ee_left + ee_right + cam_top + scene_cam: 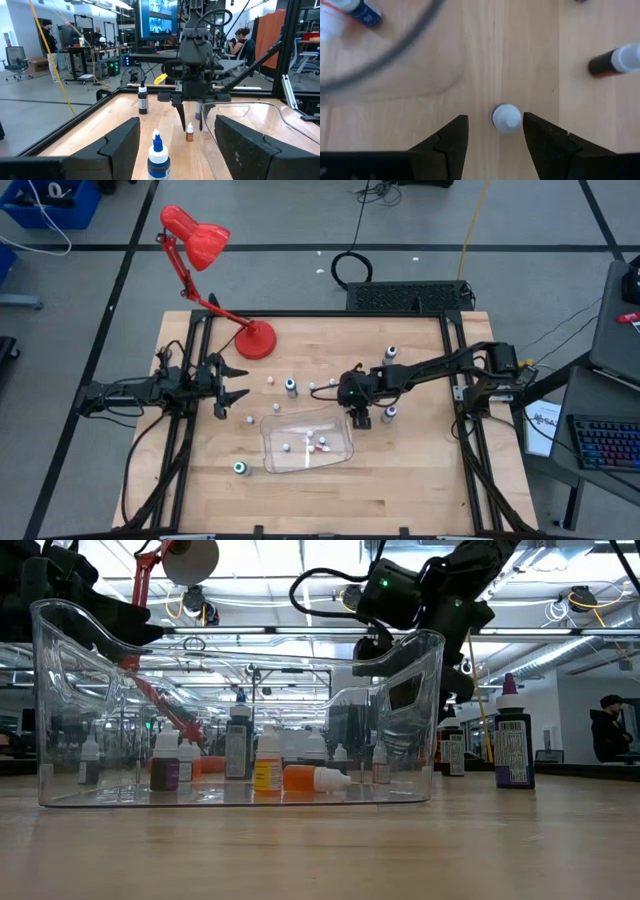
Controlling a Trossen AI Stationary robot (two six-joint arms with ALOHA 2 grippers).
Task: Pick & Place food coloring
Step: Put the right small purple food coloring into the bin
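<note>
High view: small food coloring bottles (290, 387) scattered over the wooden desk (400, 480), most standing upright with caps up, long axes vertical. One teal-bodied bottle (240, 468) alone near the front edge, just outside the tray. Clear plastic tray (345, 425) near the desk's middle, holding a few bottles, at least one with red on it lying on its side. Right hand (360, 420) pointing straight down just past the tray's right wall, arm stretched in from the right side of the desk. Left hand (232, 385) parked at the left side, well above the desk top, fingers apart and holding nothing. Red desk lamp (200, 240) standing at the back left.

Low view: tray (60, 690) seen through its clear walls; inside, a yellow-labelled bottle (266, 768) standing upright and an orange bottle (305, 778) lying flat, white cap toward the right. Purple bottle (513, 745) upright outside the tray at the right.

Left wrist view: blue-capped bottle (158, 160) upright between the left hand's own spread fingers (120, 150), touching neither. Right hand (191, 120) farther off, hanging vertically over a tiny bottle (190, 133).

Right wrist view: white-capped bottle (507, 118) seen cap-on, upright, between the right hand's fingertips (452, 137), set narrowly apart, not clamped. Another bottle (615, 61) standing upright nearby, cap toward the frame edge.
</note>
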